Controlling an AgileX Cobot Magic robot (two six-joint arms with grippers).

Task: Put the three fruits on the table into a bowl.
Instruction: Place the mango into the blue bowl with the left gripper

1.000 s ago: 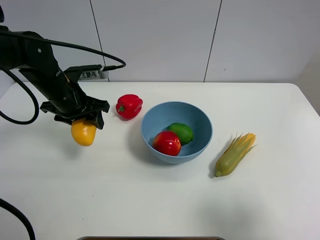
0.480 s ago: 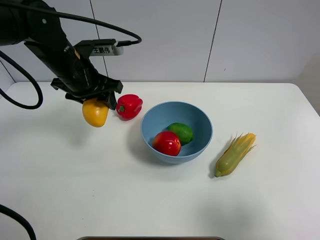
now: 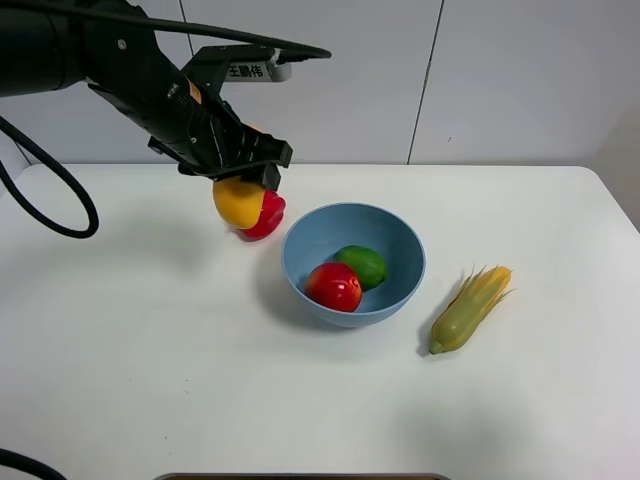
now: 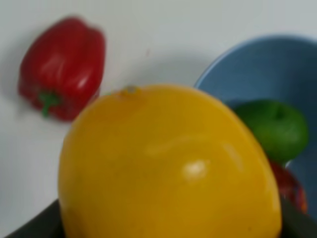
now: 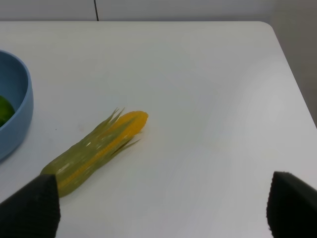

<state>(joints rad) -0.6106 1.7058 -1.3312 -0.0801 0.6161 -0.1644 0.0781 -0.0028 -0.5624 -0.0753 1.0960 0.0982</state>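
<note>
My left gripper (image 3: 238,180) is shut on the yellow-orange mango (image 3: 238,203) and holds it in the air, left of the light-blue bowl (image 3: 400,240) and in front of the red bell pepper. The mango fills the left wrist view (image 4: 168,168). The bowl holds the green lime (image 3: 362,264) and the red-and-yellow apple-like fruit (image 3: 334,286); the bowl (image 4: 257,69), lime (image 4: 275,129) and a sliver of the red fruit (image 4: 292,188) show in the left wrist view. My right gripper (image 5: 158,208) is open over the white table (image 5: 198,74), out of the exterior view.
A red bell pepper (image 3: 266,216) lies left of the bowl, partly behind the mango; it also shows in the left wrist view (image 4: 62,72). A corn cob with husk (image 3: 468,309) lies right of the bowl, also seen in the right wrist view (image 5: 94,151).
My left gripper has lifted the mango and carried it to the right and towards the back, from the table's left side to just left of the bowl.
</note>
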